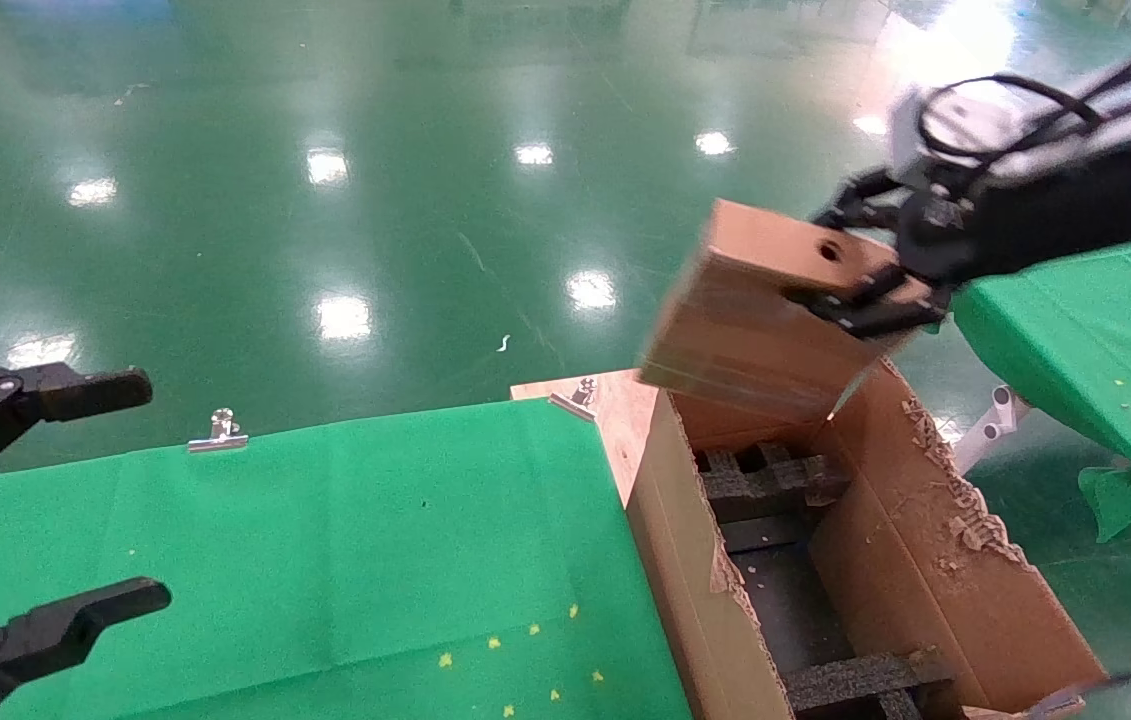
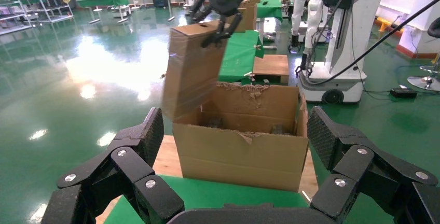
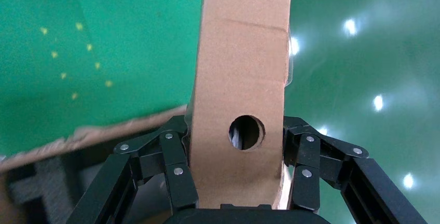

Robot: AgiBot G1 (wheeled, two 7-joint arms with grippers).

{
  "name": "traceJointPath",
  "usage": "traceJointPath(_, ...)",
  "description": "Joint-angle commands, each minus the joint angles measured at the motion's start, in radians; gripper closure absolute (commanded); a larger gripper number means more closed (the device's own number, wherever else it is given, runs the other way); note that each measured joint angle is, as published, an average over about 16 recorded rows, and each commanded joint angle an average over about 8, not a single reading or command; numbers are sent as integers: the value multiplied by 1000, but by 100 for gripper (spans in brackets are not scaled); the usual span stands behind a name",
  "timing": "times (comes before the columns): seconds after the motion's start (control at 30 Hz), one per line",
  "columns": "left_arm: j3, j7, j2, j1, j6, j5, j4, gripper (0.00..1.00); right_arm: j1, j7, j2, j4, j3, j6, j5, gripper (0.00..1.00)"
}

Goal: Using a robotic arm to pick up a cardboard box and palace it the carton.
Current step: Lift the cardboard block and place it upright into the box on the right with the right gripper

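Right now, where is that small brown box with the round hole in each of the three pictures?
Head view: cardboard box upper right, held by the right gripper above the carton.
Left wrist view: box upper middle, over the carton.
Right wrist view: box centre, between the fingers.
Shared landmark: its round hole.

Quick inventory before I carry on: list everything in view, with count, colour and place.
cardboard box: one, brown, round hole in its end, held tilted over the far end of the carton.
carton: one, brown, ragged flaps, open, between the two tables.
foam inserts: several, black, inside the carton.
near table: one, green cloth, left of the carton.
second table: one, green cloth, right of the carton.
metal clips: at least three, silver, on the cloth edges.
floor: glossy green.
right gripper: black, clamped on the box's end.
left gripper: black, open, idle above the near table.
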Motion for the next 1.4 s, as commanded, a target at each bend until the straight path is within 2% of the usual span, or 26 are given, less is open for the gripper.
traceJointPath(0.03, 0, 0, 0, 0, 0, 0, 0, 0, 9, 14, 37, 10, -18, 1, -2, 100)
traceJointPath(0.33, 0, 0, 0, 0, 0, 0, 0, 0, -16, 105, 219, 125, -79, 13, 10, 100)
traceJointPath(0.53, 0, 0, 0, 0, 0, 0, 0, 0, -46, 164, 287, 213, -104, 36, 18, 100)
traceJointPath(0.73, 0, 0, 0, 0, 0, -1, 0, 0, -58, 187, 309, 252, -116, 52, 14, 100)
traceJointPath(1.2, 0, 0, 0, 0, 0, -1, 0, 0, -57, 183, 294, 229, -110, 53, 12, 100)
traceJointPath(1.3, 0, 0, 0, 0, 0, -1, 0, 0, -68, 214, 295, 231, -116, 78, 3, 100)
traceJointPath(1.4, 0, 0, 0, 0, 0, -1, 0, 0, -88, 283, 300, 247, -126, 128, -13, 100)
